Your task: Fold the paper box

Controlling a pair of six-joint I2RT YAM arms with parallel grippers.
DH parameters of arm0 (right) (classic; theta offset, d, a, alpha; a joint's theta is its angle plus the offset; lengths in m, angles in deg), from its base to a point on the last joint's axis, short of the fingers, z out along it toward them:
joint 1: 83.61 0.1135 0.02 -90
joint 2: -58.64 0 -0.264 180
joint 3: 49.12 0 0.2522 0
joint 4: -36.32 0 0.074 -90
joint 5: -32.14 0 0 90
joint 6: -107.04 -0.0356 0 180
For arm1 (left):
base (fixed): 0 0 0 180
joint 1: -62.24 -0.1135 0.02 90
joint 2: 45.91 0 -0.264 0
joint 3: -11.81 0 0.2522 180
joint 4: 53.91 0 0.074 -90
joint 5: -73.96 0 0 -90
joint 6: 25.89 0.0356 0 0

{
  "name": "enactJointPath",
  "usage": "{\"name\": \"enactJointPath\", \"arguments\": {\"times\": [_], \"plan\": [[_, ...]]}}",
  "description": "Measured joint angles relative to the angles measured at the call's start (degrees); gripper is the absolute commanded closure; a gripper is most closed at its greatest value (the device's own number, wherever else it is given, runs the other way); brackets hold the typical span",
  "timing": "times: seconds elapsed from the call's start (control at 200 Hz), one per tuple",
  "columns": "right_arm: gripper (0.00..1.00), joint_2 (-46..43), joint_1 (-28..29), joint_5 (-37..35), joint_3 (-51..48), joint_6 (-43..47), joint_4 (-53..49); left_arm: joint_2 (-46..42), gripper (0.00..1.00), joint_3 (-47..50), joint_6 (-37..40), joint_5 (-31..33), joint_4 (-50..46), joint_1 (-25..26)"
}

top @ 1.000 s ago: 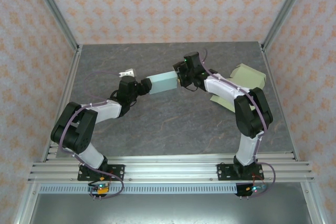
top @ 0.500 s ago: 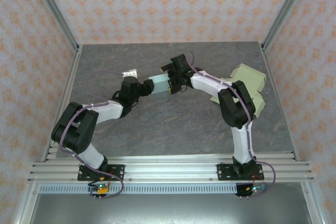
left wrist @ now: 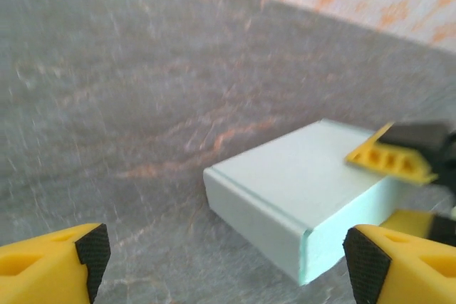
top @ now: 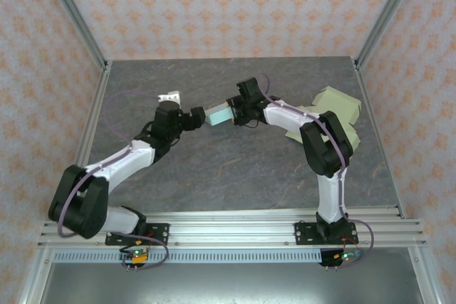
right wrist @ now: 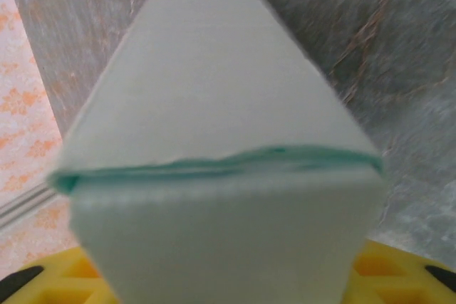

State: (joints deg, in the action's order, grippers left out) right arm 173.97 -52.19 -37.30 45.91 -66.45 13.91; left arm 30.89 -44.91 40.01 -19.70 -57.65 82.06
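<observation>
The paper box (top: 219,114) sits just behind the middle of the desk (top: 235,169), between the two arms. From here I cannot tell if its underside touches the surface. It is a flat, pale mint carton with matte, smooth card, crisp creased edges and a thin darker seam where one flap meets a panel in the right wrist view. To my eye it is already largely closed up.

The right gripper (top: 239,110) has its jaws clenched on the box's far end, one yellow finger (left wrist: 392,159) lying on the top face. The left gripper (left wrist: 228,254) has its jaws spread wide and released, the box ahead of them and untouched.

A second ago the box stretched long between both grippers. Since then the right arm has carried it leftward and turned it, so it looks shorter, and the left arm has swung its elbow outward. I'd guess it is being handed over or re-gripped.

Flat yellowish card sheets (top: 335,108) lie to the right, on grey stone-veined desk.
</observation>
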Motion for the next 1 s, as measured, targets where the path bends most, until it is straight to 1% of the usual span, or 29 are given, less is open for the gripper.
{"name": "enactJointPath", "arguments": {"times": [0.155,0.325,0.46,0.591,0.696,0.786,0.866,0.901,1.001], "plan": [[0.49,-0.2,-1.3,0.0,-2.1,-1.0,4.0,-4.8,0.12,-1.9,0.5,2.0,-2.3,-2.5],[0.5,-0.3,-3.8,-0.2,-3.8,-2.2,7.5,-5.3,0.12,-0.5,0.0,4.2,-4.8,-4.3],[0.5,-0.3,-8.3,-0.5,-4.2,-2.8,9.7,-5.7,0.12,2.0,-0.3,4.7,-6.6,-4.4],[0.49,-0.1,-15.0,-1.2,-3.7,-2.7,11.4,-5.8,0.12,2.3,-0.2,5.5,-7.9,-4.4],[0.49,2.7,-21.3,-1.3,0.0,-2.6,13.0,-6.2,0.12,2.4,-0.3,6.0,-7.9,-4.4],[0.46,7.5,-26.4,-1.3,5.6,-2.1,13.4,-6.5,0.12,2.9,-0.4,6.4,-8.0,-4.4],[0.41,12.0,-29.9,-1.2,10.8,-0.9,12.9,-6.9,0.12,3.8,-0.7,7.1,-8.1,-4.4],[0.38,13.8,-31.2,-1.2,13.0,-0.3,12.3,-7.1,0.12,4.3,-0.9,7.2,-8.1,-4.4],[0.32,16.8,-33.5,-1.0,16.5,1.3,10.3,-7.5,0.12,5.6,-1.5,7.7,-8.2,-4.4]]}}
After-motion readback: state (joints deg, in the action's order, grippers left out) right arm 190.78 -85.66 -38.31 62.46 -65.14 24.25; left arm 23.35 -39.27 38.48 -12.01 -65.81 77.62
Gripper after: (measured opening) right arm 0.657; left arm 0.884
